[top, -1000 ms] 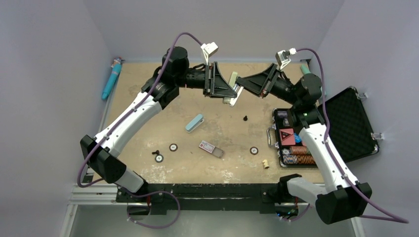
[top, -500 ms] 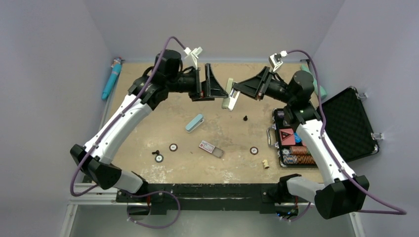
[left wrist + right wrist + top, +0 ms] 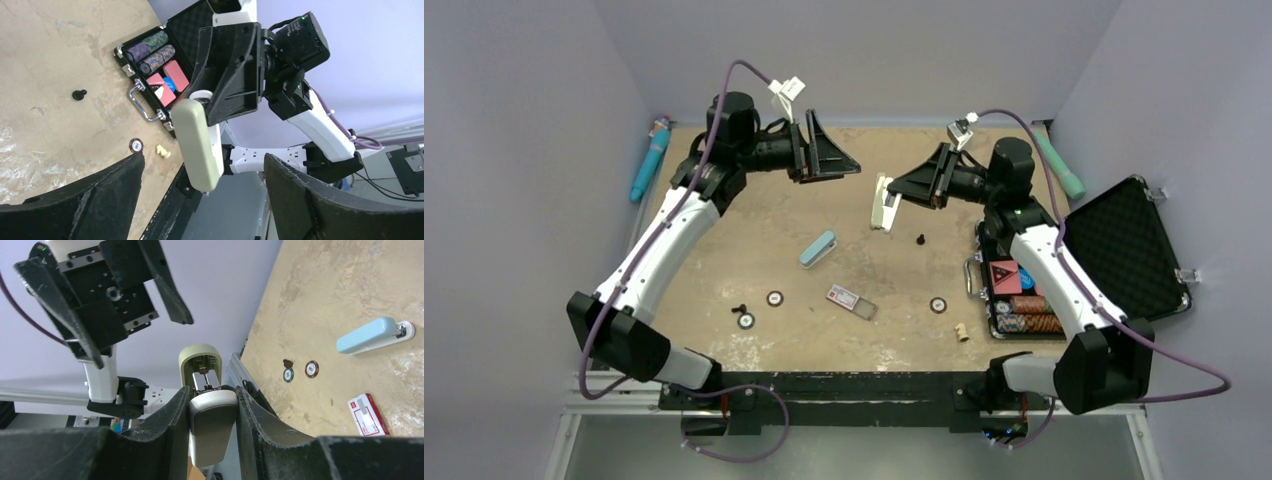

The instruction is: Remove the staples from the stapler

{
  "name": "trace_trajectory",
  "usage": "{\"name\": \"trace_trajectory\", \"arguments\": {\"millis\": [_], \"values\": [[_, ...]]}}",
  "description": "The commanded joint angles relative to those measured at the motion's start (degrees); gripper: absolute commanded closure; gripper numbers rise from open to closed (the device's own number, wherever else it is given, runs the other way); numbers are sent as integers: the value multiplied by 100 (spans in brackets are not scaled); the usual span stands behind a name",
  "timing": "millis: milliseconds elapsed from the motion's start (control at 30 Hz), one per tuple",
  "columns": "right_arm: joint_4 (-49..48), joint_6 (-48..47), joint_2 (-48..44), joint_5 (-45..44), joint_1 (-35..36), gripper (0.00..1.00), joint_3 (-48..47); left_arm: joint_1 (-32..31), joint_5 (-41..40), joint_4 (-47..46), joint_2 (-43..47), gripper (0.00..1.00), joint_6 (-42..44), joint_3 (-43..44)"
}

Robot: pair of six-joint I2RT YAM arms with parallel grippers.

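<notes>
My right gripper is shut on a pale green and white stapler and holds it in the air above the back middle of the table. In the right wrist view the fingers clamp its grey-white base. Its green lid stands swung away, showing a metal channel. I cannot make out the staples. My left gripper hangs open to the left of the stapler, apart from it. From the left wrist, the stapler hangs ahead of the open left gripper.
On the table lie a light blue stapler, a black peg, a red-and-white card and a few round chips. An open black case with poker chips sits at the right edge. A blue tool lies far left.
The left gripper has opened, let go of the stapler and drawn back to the left. The right gripper has carried the stapler down and slightly toward the front.
</notes>
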State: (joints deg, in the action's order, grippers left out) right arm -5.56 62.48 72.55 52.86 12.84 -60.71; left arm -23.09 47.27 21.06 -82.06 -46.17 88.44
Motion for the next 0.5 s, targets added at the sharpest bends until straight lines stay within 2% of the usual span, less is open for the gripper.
{"name": "trace_trajectory", "arguments": {"millis": [0, 133, 300, 467], "values": [[-285, -11, 124, 285, 34, 100, -40, 94, 587, -1336, -332, 11, -613, -455], [-331, 35, 255, 294, 74, 100, -174, 94, 802, -2203, -607, 21, -1095, -643], [-369, 67, 411, 248, 176, 100, -257, 65, 942, -3091, -924, 26, -1669, -706], [-449, 135, 491, 173, 198, 100, -275, -16, 1118, -3374, -1160, 33, -1854, -676]]}}
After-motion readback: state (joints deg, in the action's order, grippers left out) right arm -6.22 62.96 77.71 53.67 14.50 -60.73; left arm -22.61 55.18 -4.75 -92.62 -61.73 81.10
